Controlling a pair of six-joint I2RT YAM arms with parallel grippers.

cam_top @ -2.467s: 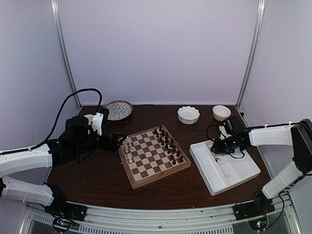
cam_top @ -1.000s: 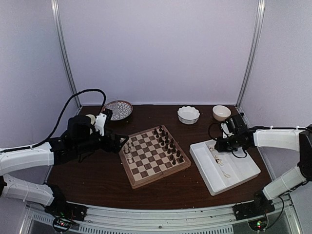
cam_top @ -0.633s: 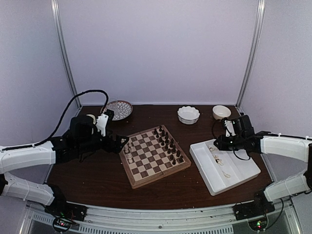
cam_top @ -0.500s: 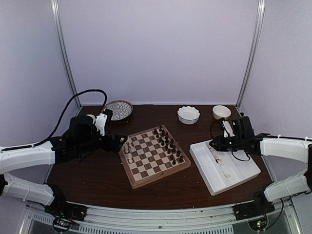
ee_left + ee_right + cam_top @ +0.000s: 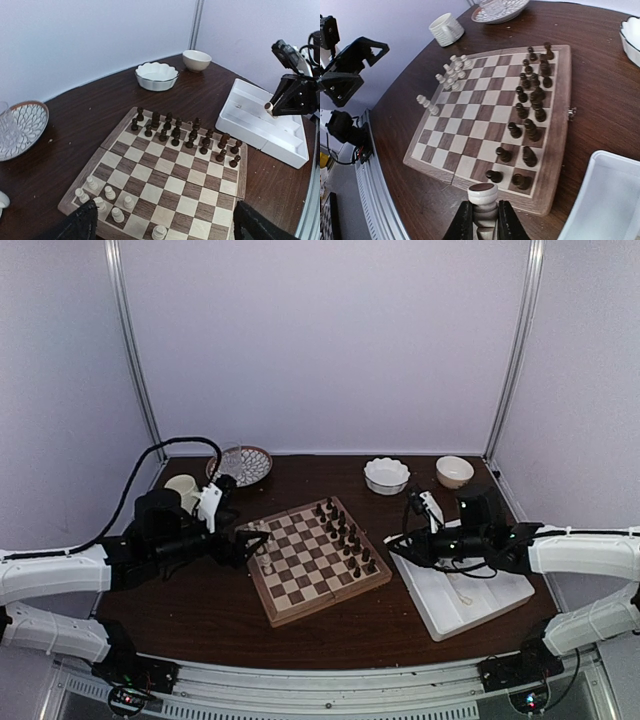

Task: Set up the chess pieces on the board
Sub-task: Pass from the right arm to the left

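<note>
right gripper (image 5: 393,540): jaws pinched one white chess piece (image 5: 482,196), tipped flat, long way pointing at the board (image 5: 316,560), over the counter (image 5: 200,610) beside it | left gripper (image 5: 262,536): jaws spread wide, holding nothing | board held sixteen dark pieces (image 5: 176,140), about seven white pieces (image 5: 109,192)

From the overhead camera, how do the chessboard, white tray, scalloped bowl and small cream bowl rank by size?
1. chessboard
2. white tray (close call; right arm hides part)
3. scalloped bowl
4. small cream bowl
</note>
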